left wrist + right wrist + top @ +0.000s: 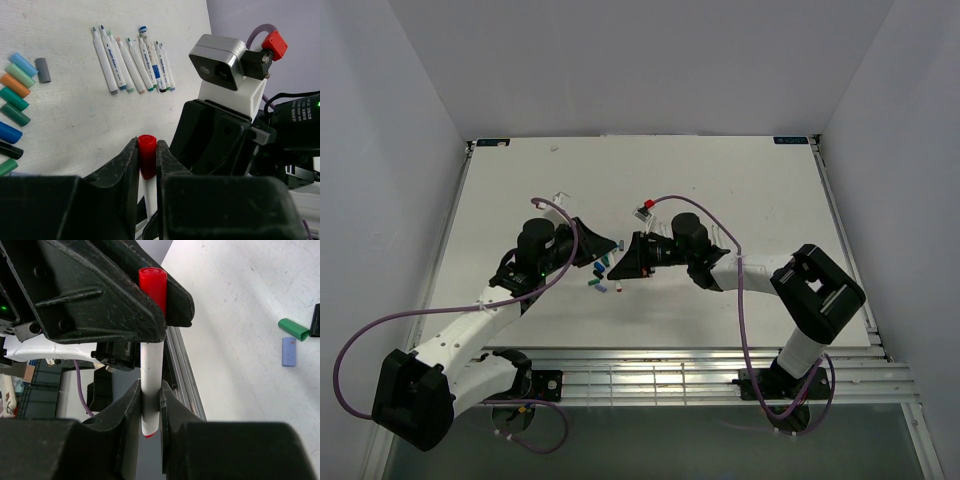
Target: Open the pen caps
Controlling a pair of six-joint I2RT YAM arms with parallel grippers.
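Note:
A white-barrelled pen (150, 365) is held between my two grippers above the table. My left gripper (147, 147) is shut on its red cap (147, 155), which sits on the barrel's end. My right gripper (149, 387) is shut on the white barrel lower down, and the red cap (153, 285) shows between the left gripper's fingers (125, 315). From above, the left gripper (603, 245) and right gripper (620, 262) meet tip to tip mid-table. Several uncapped pens (132, 60) lie in a row on the table. Loose pen caps (17, 90) lie in a cluster.
Loose caps (600, 278) lie on the white table just below the meeting grippers. A green cap (294, 329), a pale blue cap (289, 351) and a black cap (316, 320) lie close together. Slotted rails (650, 375) run along the near table edge.

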